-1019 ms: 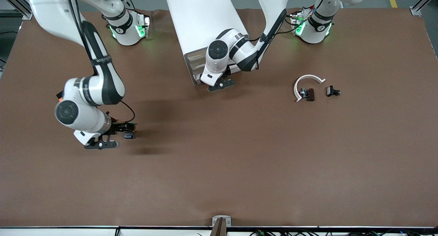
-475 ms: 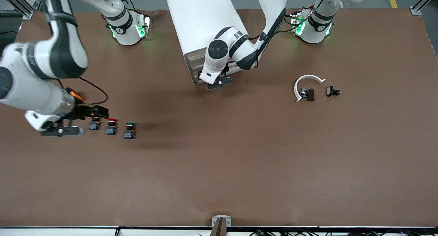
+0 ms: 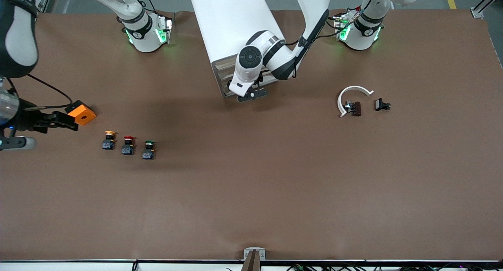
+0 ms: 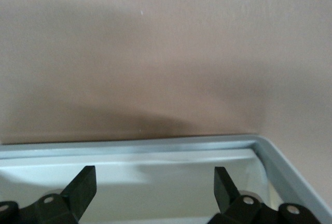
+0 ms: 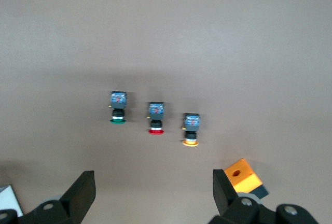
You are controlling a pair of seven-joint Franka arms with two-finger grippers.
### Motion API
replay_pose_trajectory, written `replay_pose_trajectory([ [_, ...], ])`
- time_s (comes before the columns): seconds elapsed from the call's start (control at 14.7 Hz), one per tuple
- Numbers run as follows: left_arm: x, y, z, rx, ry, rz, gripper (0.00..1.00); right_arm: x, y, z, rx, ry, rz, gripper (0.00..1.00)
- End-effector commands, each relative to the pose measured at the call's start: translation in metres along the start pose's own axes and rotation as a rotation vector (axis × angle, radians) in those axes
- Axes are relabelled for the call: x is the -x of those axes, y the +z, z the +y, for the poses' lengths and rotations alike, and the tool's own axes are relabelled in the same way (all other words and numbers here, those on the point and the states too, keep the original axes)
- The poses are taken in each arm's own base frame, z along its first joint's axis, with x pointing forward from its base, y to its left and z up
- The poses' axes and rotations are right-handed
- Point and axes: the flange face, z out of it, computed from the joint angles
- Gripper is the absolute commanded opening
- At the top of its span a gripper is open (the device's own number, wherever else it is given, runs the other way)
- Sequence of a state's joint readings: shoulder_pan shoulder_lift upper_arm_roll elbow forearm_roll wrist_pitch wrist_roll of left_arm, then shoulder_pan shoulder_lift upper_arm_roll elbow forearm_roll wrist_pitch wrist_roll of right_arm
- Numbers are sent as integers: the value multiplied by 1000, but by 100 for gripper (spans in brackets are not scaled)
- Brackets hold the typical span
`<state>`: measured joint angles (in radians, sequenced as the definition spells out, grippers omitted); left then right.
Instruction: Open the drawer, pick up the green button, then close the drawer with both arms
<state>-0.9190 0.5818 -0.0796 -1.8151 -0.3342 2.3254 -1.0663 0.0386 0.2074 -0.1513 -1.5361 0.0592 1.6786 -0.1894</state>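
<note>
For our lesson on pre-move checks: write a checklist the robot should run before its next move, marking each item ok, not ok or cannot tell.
1. Green button out on the table, beside the red button and yellow button: ok.
2. Right gripper open, holding nothing: ok.
3. Right gripper clear of the buttons, toward the right arm's end of the table: ok.
4. Left gripper open at the cabinet front: ok.
5. Drawer fully shut: cannot tell.

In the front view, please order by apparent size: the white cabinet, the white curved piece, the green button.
1. White cabinet, clearly the largest.
2. White curved piece, much smaller.
3. Green button, the smallest.
</note>
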Motion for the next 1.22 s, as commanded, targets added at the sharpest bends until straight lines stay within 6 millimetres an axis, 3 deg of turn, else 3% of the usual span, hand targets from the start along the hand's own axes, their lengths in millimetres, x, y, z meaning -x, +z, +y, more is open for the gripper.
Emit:
replay_pose_trajectory([
  [0.0, -54, -36, -8, 49, -47, -3, 100, 10, -25, 3, 9, -28, 17, 100],
  [0.2, -126, -86, -33, 110, -119, 51, 100, 14, -37, -9, 6, -46, 34, 100],
  [0.48, -202, -164, -81, 167, -191, 171, 100, 14, -55, -31, 11, -48, 67, 100],
  [0.75, -234, -238, -128, 176, -218, 271, 100, 22, -79, -54, 10, 13, 28, 100],
  [0.82, -238, -267, -139, 172, -219, 302, 100, 22, -79, -56, 11, 16, 28, 100],
  [0.95, -249, -312, -169, 113, -207, 318, 100, 22, -78, -56, 25, 14, 24, 100],
  [1.15, -256, -360, -205, 55, -141, 300, 100, 24, -79, -41, 17, 33, 22, 100],
])
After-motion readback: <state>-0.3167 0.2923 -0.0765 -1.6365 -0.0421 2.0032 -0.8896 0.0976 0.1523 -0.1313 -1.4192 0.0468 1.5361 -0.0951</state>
